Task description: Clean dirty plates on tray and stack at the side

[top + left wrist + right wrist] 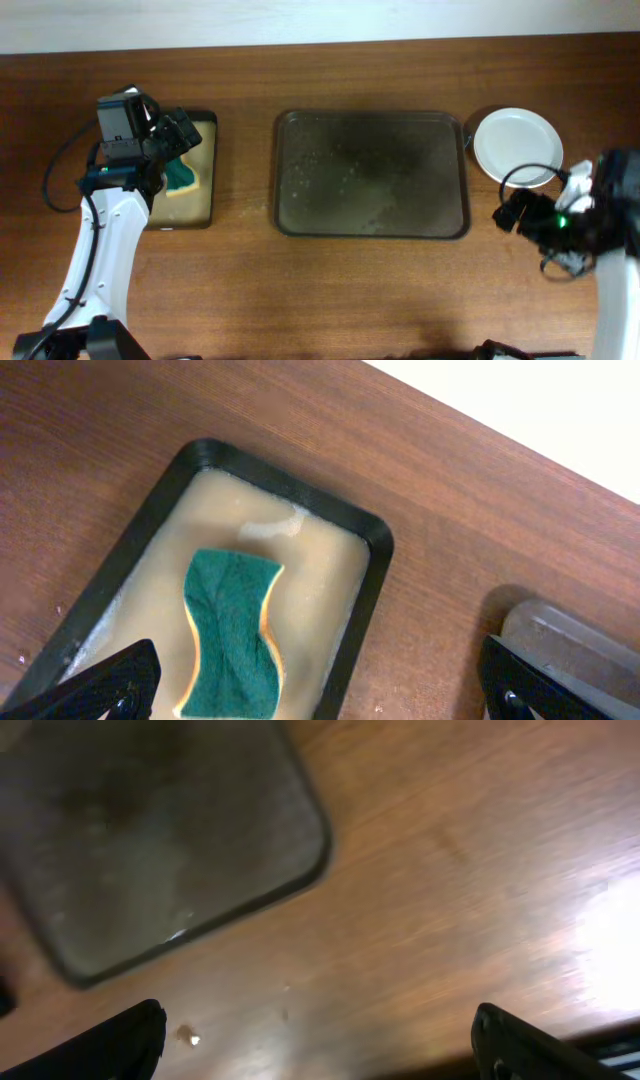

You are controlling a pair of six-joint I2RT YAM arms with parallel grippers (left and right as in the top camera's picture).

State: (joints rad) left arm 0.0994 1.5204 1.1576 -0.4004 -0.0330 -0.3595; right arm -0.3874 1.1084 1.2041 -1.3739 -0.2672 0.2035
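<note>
Left gripper [178,135]: my jaws spread wide above the green sponge [232,635], frame left. Right gripper [514,216]: mine likewise released, lower right. Plate [517,146]: upper right, just beside the central tray [370,175].

Cameras: one wide view from above, two close views from the wrists.

The overhead camera looks straight down and takes in the whole surface [240,290], left to right. The left wrist camera sits close at the far left, tilted down onto the small black tray [372,575] and its sponge [232,635]; the overhead shares this tray [200,205]. The right wrist camera, close and blurred, faces down at the near right and catches one end of the large tray [150,850]; the overhead shows that tray [370,175] whole.
</note>
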